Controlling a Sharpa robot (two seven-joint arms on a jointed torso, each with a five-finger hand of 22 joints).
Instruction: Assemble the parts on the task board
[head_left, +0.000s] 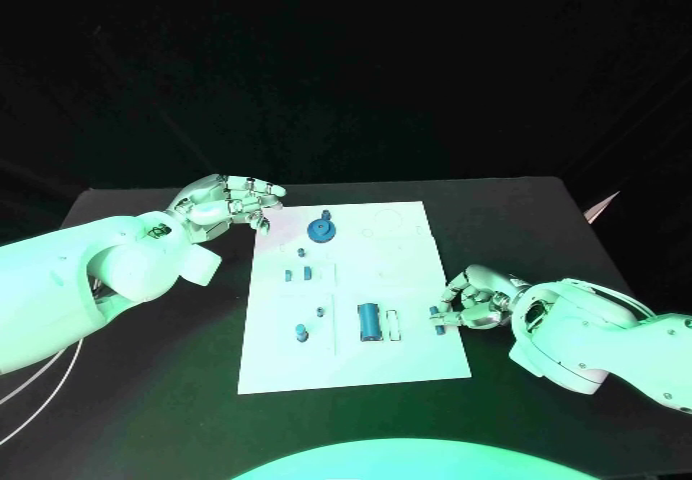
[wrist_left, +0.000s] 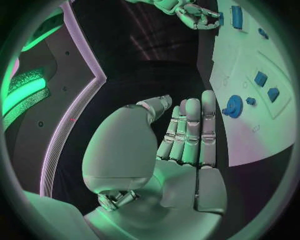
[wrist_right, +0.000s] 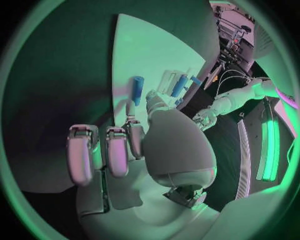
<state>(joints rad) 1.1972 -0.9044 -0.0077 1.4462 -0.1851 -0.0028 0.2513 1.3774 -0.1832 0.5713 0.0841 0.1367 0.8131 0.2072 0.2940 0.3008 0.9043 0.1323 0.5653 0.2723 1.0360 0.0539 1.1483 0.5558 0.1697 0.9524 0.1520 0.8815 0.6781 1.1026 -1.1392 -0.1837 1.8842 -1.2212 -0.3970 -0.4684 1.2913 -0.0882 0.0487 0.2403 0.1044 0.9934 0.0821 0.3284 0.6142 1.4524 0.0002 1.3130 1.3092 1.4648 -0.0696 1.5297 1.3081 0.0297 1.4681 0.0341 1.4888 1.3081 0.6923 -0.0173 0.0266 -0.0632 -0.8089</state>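
Note:
The white task board (head_left: 353, 350) lies mid-table. On it are a blue gear (head_left: 322, 232), several small blue pieces (head_left: 297, 273) and two blue cylinders (head_left: 379, 323). My right hand (head_left: 472, 300) sits at the board's right edge, with a small blue peg (head_left: 437, 315) pinched between thumb and finger; the right wrist view shows the peg (wrist_right: 137, 90) sticking out from the fingertips (wrist_right: 133, 125) over the board. My left hand (head_left: 231, 205) hovers at the board's far left corner, its fingers (wrist_left: 190, 130) straight and holding nothing, with the gear (wrist_left: 234, 106) just beyond them.
The black table (head_left: 548, 220) surrounds the board, with bare room to its left and right. Another small blue piece (head_left: 302, 332) stands near the board's left side. A pale object (head_left: 601, 208) pokes in at the table's far right edge.

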